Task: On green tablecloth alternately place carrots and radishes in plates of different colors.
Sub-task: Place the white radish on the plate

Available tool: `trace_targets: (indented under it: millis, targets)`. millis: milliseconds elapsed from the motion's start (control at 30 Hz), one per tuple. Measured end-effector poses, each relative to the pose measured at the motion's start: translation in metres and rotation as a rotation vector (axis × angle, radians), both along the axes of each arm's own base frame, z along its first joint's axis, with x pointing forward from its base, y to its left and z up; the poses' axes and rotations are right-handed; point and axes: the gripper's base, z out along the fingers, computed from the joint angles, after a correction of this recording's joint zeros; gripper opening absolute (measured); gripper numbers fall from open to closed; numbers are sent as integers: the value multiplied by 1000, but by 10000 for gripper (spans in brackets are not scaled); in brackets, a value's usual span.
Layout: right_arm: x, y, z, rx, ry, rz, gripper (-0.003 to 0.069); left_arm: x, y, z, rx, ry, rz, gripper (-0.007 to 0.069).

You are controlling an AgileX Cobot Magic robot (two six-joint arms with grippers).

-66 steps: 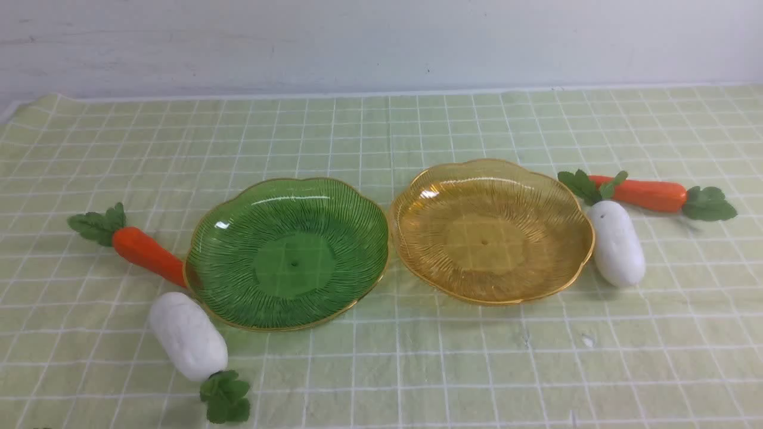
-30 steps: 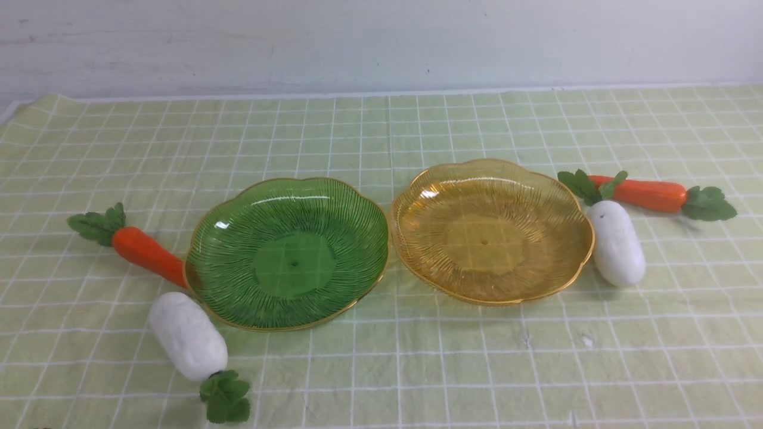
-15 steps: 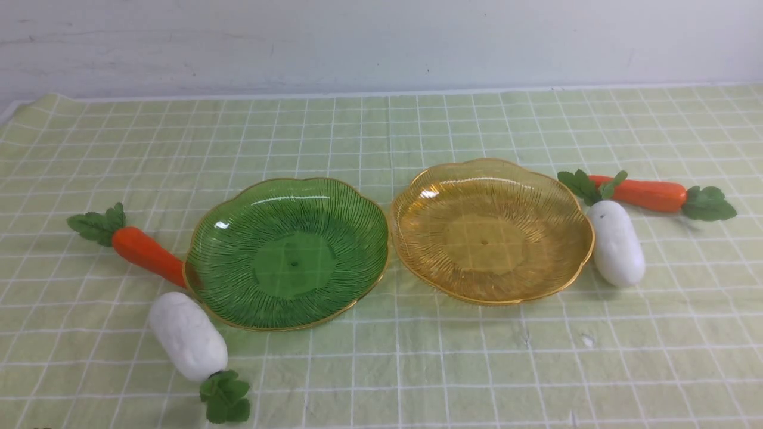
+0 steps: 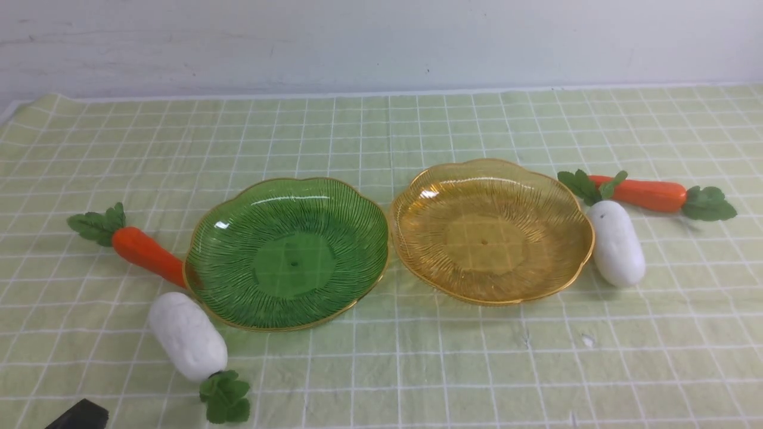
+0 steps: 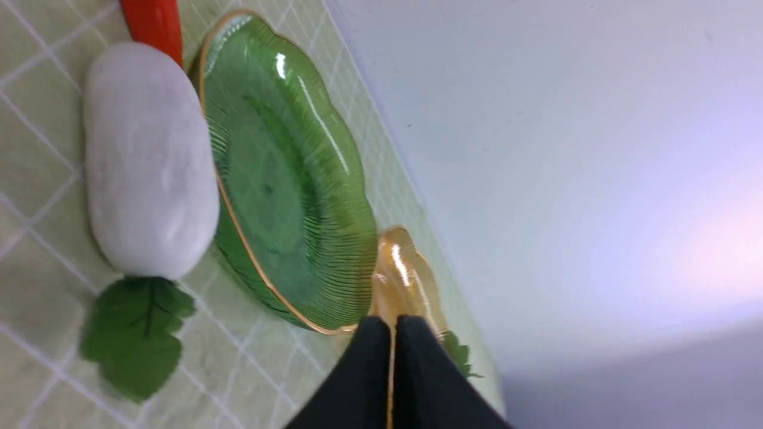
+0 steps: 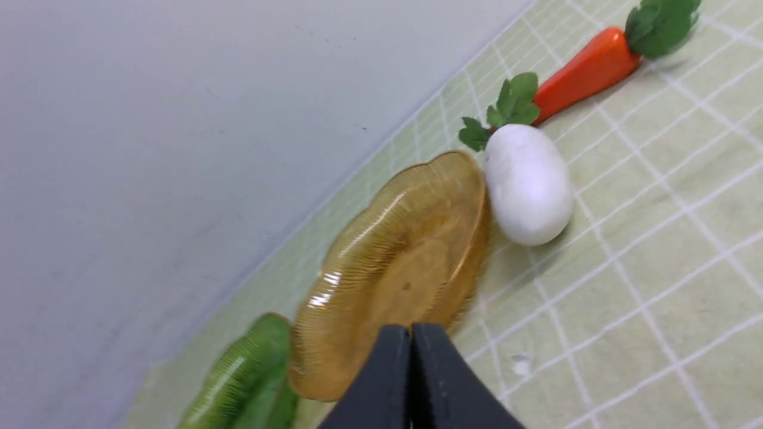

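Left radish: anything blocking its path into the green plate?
Nothing visible. The plump white toy radish lies right beside the near-left rim of the translucent green scalloped plate, which is empty. The glossy orange toy carrot lies farther back, off that path.

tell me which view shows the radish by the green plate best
The left wrist view: the radish is largest there, white body and leafy top whole, beside the green plate. The front view shows it whole too, but smaller. The right wrist view misses it, showing only the other radish by the amber plate.
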Motion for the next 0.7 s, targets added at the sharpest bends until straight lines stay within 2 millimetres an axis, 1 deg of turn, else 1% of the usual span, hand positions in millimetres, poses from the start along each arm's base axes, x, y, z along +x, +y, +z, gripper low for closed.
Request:
trace_targets:
  millis: [133, 233, 267, 300, 333, 367, 400, 467, 500, 533, 600, 700]
  targets:
    - [1, -2, 4, 62, -33, -25, -14, 1, 2, 4, -96, -23, 26, -8]
    - [1, -2, 4, 64, -35, -25, -14, 1, 3, 7, -196, -39, 51, -8]
    - [0, -1, 4, 46, -34, -20, -14, 1, 4, 8, -244, -42, 58, -8]
    - [0, -1, 3, -3, -33, -7, -14, 2, 6, 11, -349, -57, 87, -8]
    - [0, 0, 6, -31, -40, 1, -14, 2, 8, 13, -382, -66, 101, -8]
    - [-1, 0, 14, -62, -64, 7, -14, 2, 9, 15, -383, -82, 111, -8]
    - [-2, 0, 23, -105, -96, 9, -14, 1, 10, 22, -348, -115, 119, -8]
    - [-6, 0, 48, -200, -171, 8, -14, -1, 11, 37, -213, -188, 116, -8]
    - [-6, 1, 60, -281, -182, 15, -14, -4, 10, 47, -104, -238, 108, -8]
    - [-4, 1, 67, -332, -167, 28, -14, -6, 9, 54, -26, -272, 100, -8]
    - [3, 3, 75, -405, -108, 63, -14, -7, 5, 65, 88, -307, 63, -8]
    - [20, 5, 78, -517, 42, 139, -14, -2, -2, 76, 186, -296, -17, -8]
